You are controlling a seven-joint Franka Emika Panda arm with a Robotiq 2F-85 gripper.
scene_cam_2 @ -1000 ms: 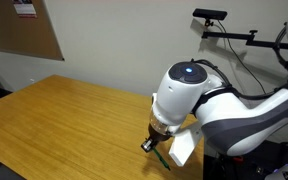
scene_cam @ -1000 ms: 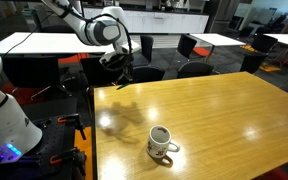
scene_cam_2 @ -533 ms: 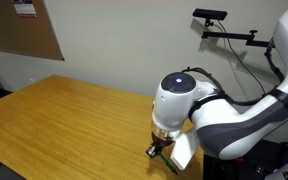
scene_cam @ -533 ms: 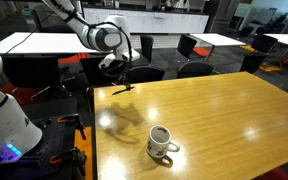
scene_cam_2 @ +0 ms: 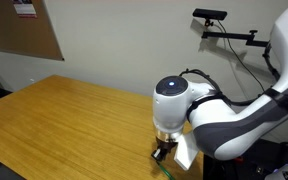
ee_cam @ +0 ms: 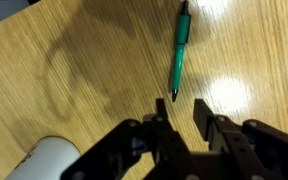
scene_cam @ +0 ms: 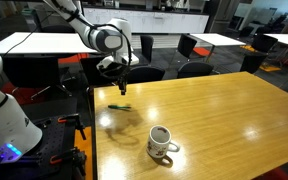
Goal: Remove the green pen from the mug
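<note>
Arm (scene_cam: 106, 38) is reaching in from the upper left in an exterior view, its wrist bending down over the far left corner of the bench (scene_cam: 224, 110). The jaws are hanging well above the wood, pointing down; from here I cannot tell how far apart they are. The pen (scene_cam: 119, 106) is lying flat on the bench below them. The mug (scene_cam: 161, 143) is standing upright nearer the camera, well apart from the pen, its handle pointing right and its inside showing dark. Dark chairs (scene_cam: 194, 47) and white tables (scene_cam: 34, 42) are standing well behind the bench.

In an exterior view from across the bench (scene_cam_2: 54, 120), the arm's (scene_cam_2: 174, 98) round white joint is filling the middle, with the wrist pointing straight down below it. A sliver of the pen (scene_cam_2: 164, 163) is showing green on the wood under the jaws. A cork board (scene_cam_2: 34, 30) is hanging on the wall at the left.

In the wrist view the jaws are showing at the bottom edge, standing narrowly apart with nothing between them. The pen (ee_cam: 178, 55) is lying on the bench (ee_cam: 84, 70) ahead of them, its dark tip pointing at the gap and lying just clear of the fingers. A white rounded shape (ee_cam: 44, 160) is showing in the lower left corner; I cannot tell what it is.
</note>
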